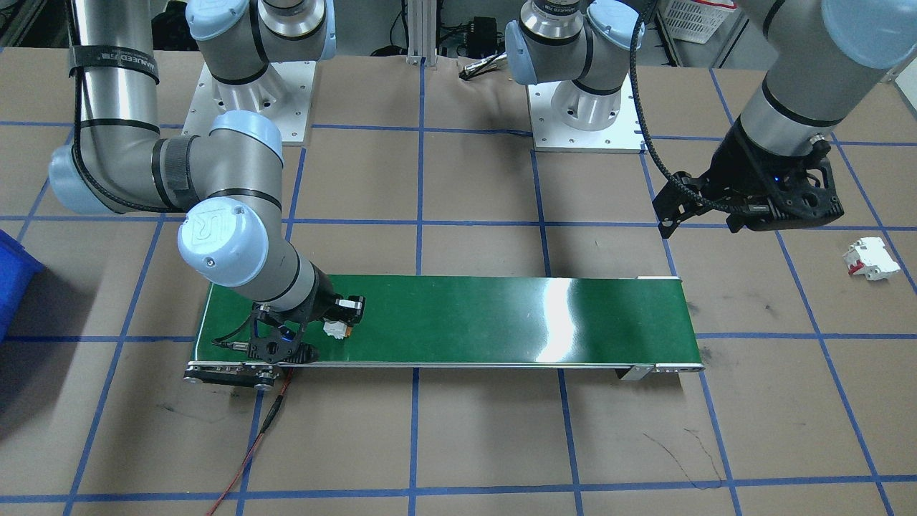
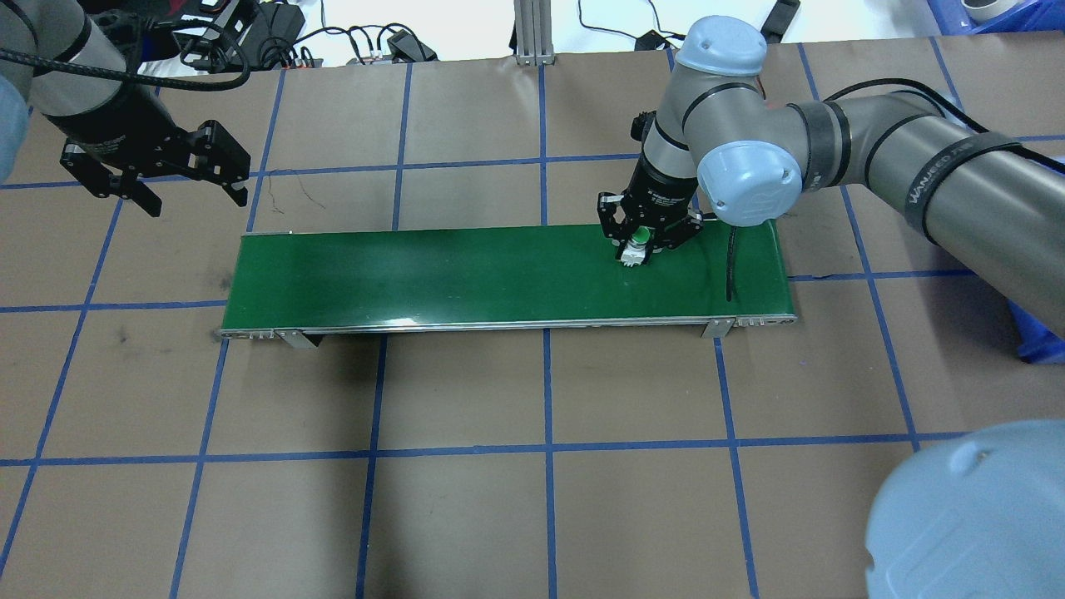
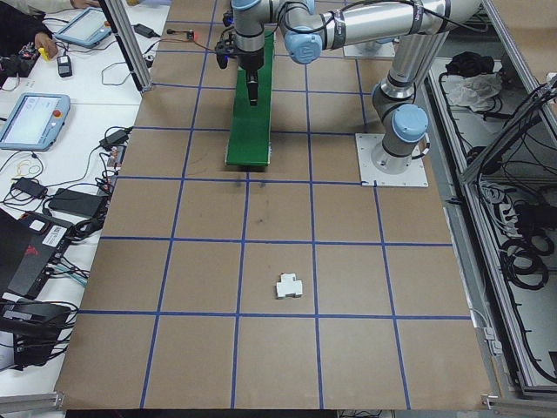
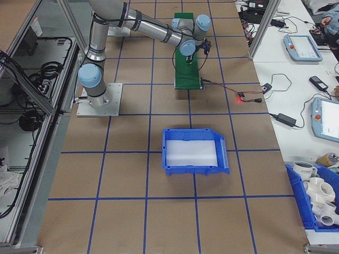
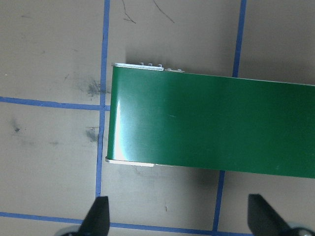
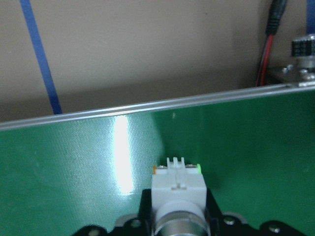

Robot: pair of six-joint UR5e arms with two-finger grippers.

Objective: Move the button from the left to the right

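Note:
The button point(image 2: 638, 242), with a green cap and a white-grey body, is at the robot's right end of the green conveyor belt point(image 2: 466, 274). My right gripper point(image 2: 641, 249) points down over it, its fingers pressed against both sides. The right wrist view shows the button's pale base point(image 6: 177, 184) held between the black fingers just above the belt point(image 6: 74, 162). From the front the button point(image 1: 334, 329) pokes out under the right gripper point(image 1: 339, 320). My left gripper point(image 2: 193, 198) hangs open and empty above the table beyond the belt's left end; its spread fingertips point(image 5: 98, 216) frame bare table.
A white block with red parts point(image 1: 870, 258) lies on the table far to the robot's left. A blue bin point(image 4: 195, 153) stands on the table beyond the belt's right end. A red-black cable point(image 1: 251, 451) trails from the belt's motor end.

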